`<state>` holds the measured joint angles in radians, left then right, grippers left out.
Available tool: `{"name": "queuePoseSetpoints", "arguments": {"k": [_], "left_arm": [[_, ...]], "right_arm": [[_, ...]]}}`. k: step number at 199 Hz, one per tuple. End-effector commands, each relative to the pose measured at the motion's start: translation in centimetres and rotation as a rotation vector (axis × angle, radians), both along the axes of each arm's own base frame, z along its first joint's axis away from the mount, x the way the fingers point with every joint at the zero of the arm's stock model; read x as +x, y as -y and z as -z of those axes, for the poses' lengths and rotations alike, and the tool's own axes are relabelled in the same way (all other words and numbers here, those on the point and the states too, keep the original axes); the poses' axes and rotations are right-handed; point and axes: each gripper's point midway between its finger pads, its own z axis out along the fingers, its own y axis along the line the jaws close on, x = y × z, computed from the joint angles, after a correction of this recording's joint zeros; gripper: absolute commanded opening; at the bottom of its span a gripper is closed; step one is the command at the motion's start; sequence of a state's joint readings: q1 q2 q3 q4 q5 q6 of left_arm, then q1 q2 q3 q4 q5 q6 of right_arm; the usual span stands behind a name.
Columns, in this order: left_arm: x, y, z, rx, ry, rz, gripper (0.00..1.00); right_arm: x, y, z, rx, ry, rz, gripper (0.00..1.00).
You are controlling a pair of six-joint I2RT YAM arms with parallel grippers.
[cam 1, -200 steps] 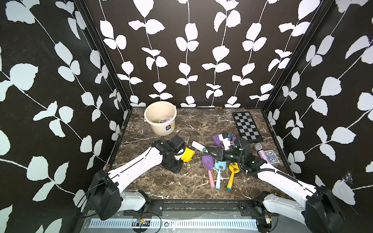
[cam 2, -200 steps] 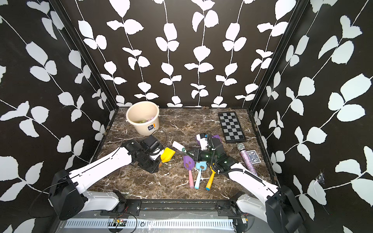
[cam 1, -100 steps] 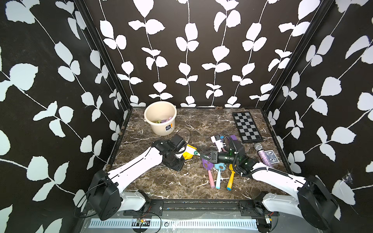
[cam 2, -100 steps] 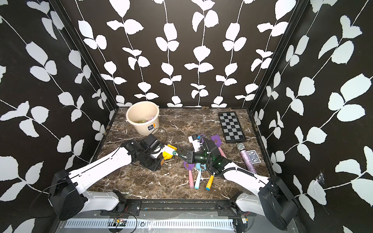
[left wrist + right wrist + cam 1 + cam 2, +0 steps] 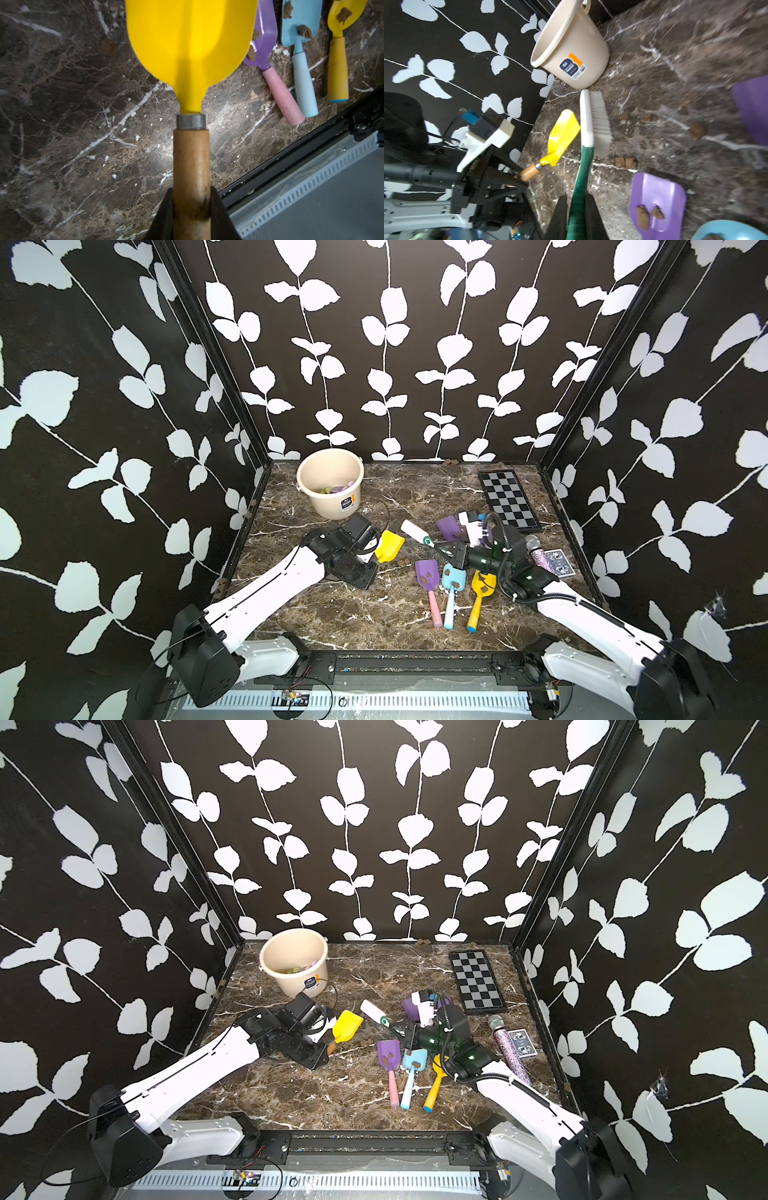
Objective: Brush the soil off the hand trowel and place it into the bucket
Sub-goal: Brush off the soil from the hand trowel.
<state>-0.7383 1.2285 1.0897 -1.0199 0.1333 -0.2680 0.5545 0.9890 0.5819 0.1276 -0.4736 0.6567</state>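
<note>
Centre frame, left gripper (image 5: pixel 191 204) pinches trowel (image 5: pixel 390 546) handle; right gripper (image 5: pixel 576 208) pinches brush (image 5: pixel 600 118); bucket (image 5: pixel 328 506) above-left

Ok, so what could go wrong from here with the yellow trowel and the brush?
1. The left gripper pinches the yellow trowel only near its wooden handle's end; pressure from the brush might twist it.
2. The right gripper reaches across the soiled trowels and might scatter them.
</note>
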Motion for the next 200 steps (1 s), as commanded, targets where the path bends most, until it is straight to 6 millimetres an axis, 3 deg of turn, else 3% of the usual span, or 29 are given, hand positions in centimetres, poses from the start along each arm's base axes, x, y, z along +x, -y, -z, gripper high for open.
{"name": "queuePoseSetpoints", "arguments": {"k": [1,16,31,69,136,173,200], "left_arm": [[0.3,-0.6,-3.5,-0.018,0.063,0.004,0.00],[0.1,-0.6,-5.2,-0.037,0.057,-0.004,0.00],[-0.2,-0.2,-6.7,-0.067,0.040,-0.004,0.00],[-0.9,0.3,-8.5,-0.085,-0.041,-0.030,0.00],[-1.5,0.5,-7.4,-0.048,-0.175,-0.087,0.00],[-1.2,-0.2,-6.3,-0.035,-0.199,-0.120,0.00],[-1.3,-0.2,-5.7,-0.034,-0.220,-0.118,0.00]], "right_arm": [[1.2,2.3,-2.1,-0.203,0.265,0.052,0.00],[2.0,3.7,-1.8,-0.322,0.361,0.094,0.00],[2.1,3.7,-1.6,-0.406,0.439,0.081,0.00],[-0.2,-1.0,-0.5,-0.710,0.750,-0.157,0.00],[-3.9,-6.1,-0.6,-1.053,1.268,-0.446,0.00],[-4.4,-7.7,-0.3,-1.231,1.495,-0.511,0.00],[-3.4,-8.4,-1.2,-1.355,1.602,-0.458,0.00]]}}
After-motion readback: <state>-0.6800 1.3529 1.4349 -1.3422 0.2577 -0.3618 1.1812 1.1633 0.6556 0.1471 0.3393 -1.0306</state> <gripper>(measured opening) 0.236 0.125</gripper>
